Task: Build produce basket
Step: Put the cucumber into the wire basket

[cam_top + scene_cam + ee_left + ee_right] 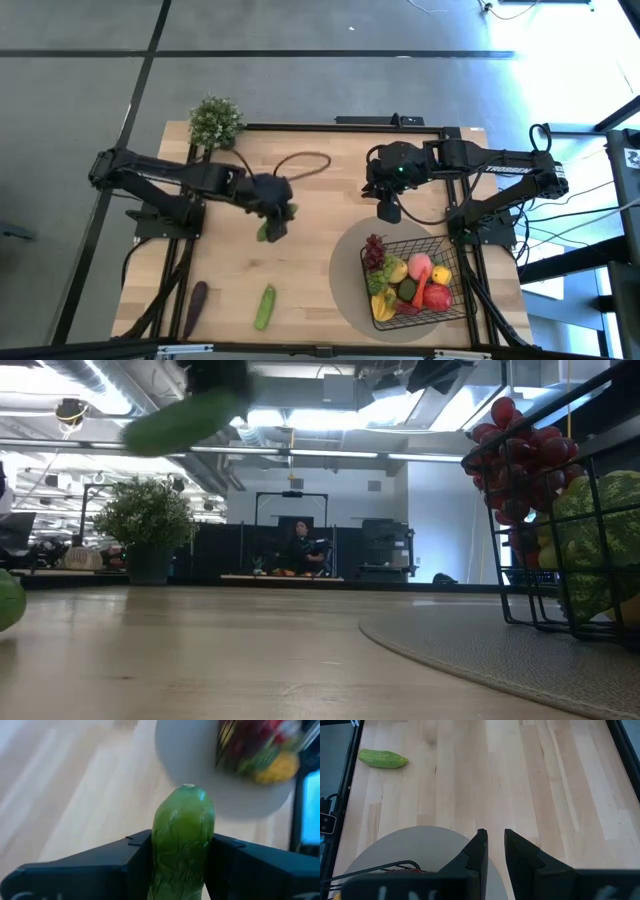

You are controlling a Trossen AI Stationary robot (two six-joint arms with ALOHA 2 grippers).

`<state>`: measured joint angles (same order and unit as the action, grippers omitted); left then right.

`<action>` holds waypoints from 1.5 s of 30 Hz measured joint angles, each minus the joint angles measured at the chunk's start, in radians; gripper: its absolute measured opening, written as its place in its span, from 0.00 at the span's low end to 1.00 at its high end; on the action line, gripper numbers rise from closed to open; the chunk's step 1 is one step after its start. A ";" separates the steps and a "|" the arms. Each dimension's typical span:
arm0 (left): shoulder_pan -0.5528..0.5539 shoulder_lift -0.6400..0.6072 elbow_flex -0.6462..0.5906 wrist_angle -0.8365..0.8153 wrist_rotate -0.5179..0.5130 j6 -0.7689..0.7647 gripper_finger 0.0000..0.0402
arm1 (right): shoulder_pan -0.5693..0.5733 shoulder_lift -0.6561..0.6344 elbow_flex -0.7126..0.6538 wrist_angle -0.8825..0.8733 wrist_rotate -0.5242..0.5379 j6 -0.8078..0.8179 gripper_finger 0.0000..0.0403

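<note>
Nearest the front edge of the pale wooden surface (310, 240) lie a dark purple toy eggplant (195, 303) and, just to its right, a long green toy cucumber (265, 306), apart from each other. At the front right, a small rectangular black wire-mesh basket (455, 300) sits on a round grey mat (345, 275); it holds a dark red grape bunch (374, 251), a pink peach (420, 265), a red apple (436, 297), and yellow and green pieces packed side by side. Farther back, near the middle, the left gripper (272, 222) hangs above the surface, its fingers (235, 865) pinching a second green toy cucumber (183, 840) across its middle, so one end juts out past them; the low view shows this piece raised well above the wood. The right gripper (388, 212) waits just behind the mat, its fingers (479, 851) nearly pressed together with only a narrow gap and nothing between them. At the far left corner stands a leafy green potted plant (215, 122).
</note>
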<state>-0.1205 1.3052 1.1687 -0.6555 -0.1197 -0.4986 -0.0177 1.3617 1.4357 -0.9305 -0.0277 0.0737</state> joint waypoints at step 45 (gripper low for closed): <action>0.040 0.010 0.072 0.350 -0.057 0.215 0.25 | 0.004 0.083 0.000 0.121 -0.106 0.283 0.20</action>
<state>-0.0803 1.3155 1.2404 -0.3054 -0.1772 -0.2831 -0.0139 1.4449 1.4357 -0.8095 -0.1340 0.3569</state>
